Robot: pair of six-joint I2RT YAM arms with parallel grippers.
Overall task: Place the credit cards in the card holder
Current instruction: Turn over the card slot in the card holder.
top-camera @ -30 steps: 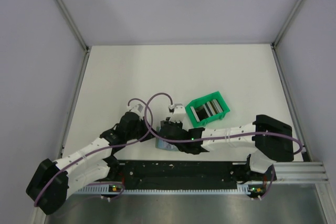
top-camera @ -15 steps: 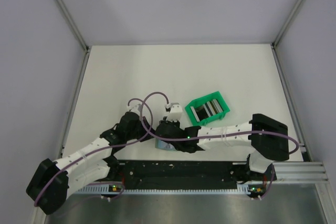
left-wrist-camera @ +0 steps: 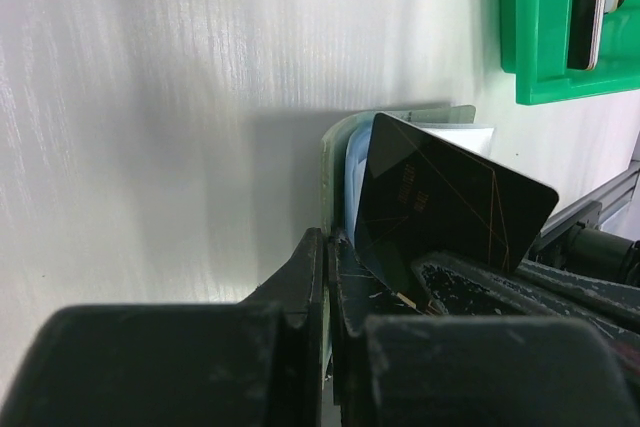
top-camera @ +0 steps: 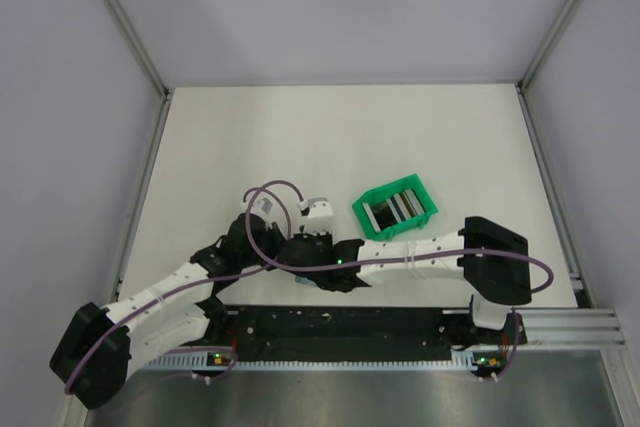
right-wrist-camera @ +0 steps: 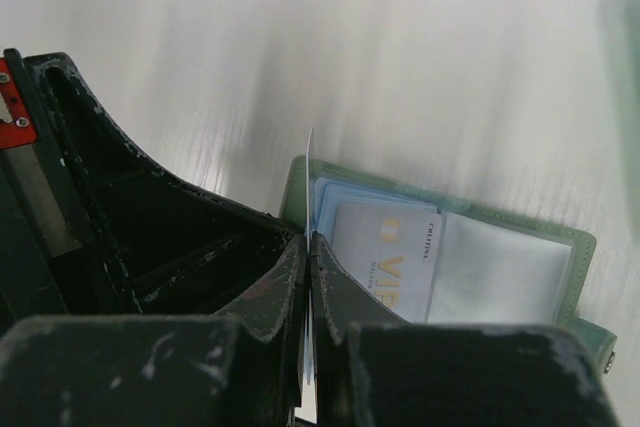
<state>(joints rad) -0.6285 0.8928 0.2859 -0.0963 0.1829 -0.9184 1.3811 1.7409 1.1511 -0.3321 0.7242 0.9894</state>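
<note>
The card holder (right-wrist-camera: pixel 505 272) lies open, grey-green with a light blue inside, and a whitish card (right-wrist-camera: pixel 385 252) sits in one pocket. My left gripper (left-wrist-camera: pixel 328 242) is shut on the holder's edge (left-wrist-camera: pixel 335 162). My right gripper (right-wrist-camera: pixel 309 242) is shut on a black card (left-wrist-camera: pixel 445 202), seen edge-on in the right wrist view (right-wrist-camera: pixel 309 162), with its tip at the holder's left pockets. In the top view both grippers (top-camera: pixel 295 252) meet near the table's front and hide the holder. More cards (top-camera: pixel 393 209) stand in the green bin (top-camera: pixel 432 215).
The bright green bin (left-wrist-camera: pixel 530 42) sits just behind and right of the grippers. The black rail (top-camera: pixel 350 332) runs along the table's near edge. Purple cables loop over both wrists. Walls close the table on three sides.
My right arm has shifted slightly left and turned with the card, covering more of the holder in the top view. The left arm has barely moved.
</note>
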